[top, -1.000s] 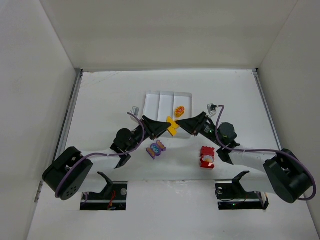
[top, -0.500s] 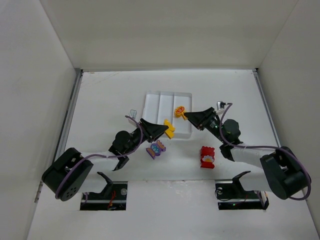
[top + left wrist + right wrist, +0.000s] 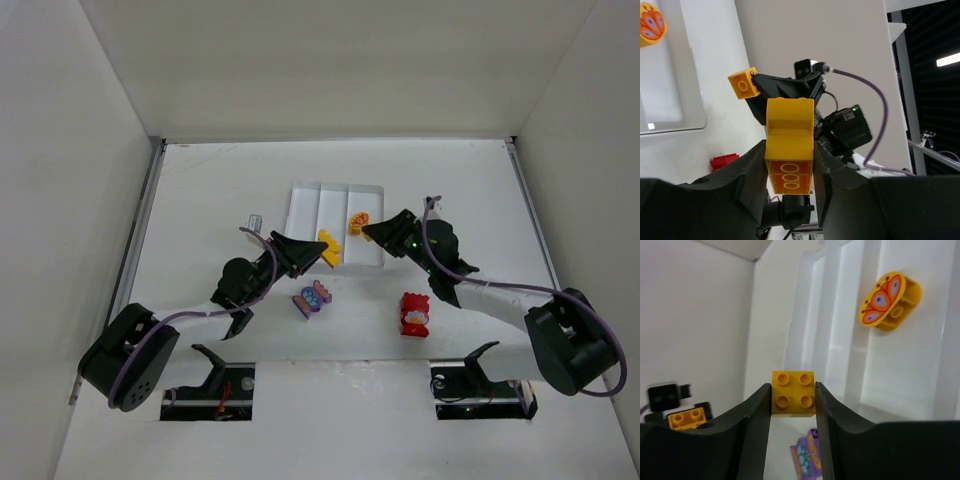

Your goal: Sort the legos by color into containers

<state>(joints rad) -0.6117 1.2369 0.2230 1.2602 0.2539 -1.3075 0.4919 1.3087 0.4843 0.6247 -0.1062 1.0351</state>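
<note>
My left gripper (image 3: 316, 249) is shut on a long yellow brick (image 3: 328, 248) and holds it just off the near edge of the white tray (image 3: 318, 205). In the left wrist view (image 3: 789, 155) the brick (image 3: 789, 145) sits between both fingers. My right gripper (image 3: 368, 231) is shut on a small yellow four-stud brick (image 3: 793, 392) by the tray's near right corner; that brick also shows in the left wrist view (image 3: 743, 85). A yellow-orange butterfly-print brick (image 3: 358, 222) lies in the tray's right compartment. A purple brick (image 3: 312, 298) and a red brick (image 3: 414, 314) lie on the table.
The tray's left and middle compartments (image 3: 320, 210) hold nothing. The two arms reach towards each other in front of the tray, their tips a short gap apart. White walls enclose the table on three sides.
A second ago both grippers met at one yellow piece. They have drawn apart: the left went left with the long brick, the right went down towards the tray with the small brick.
</note>
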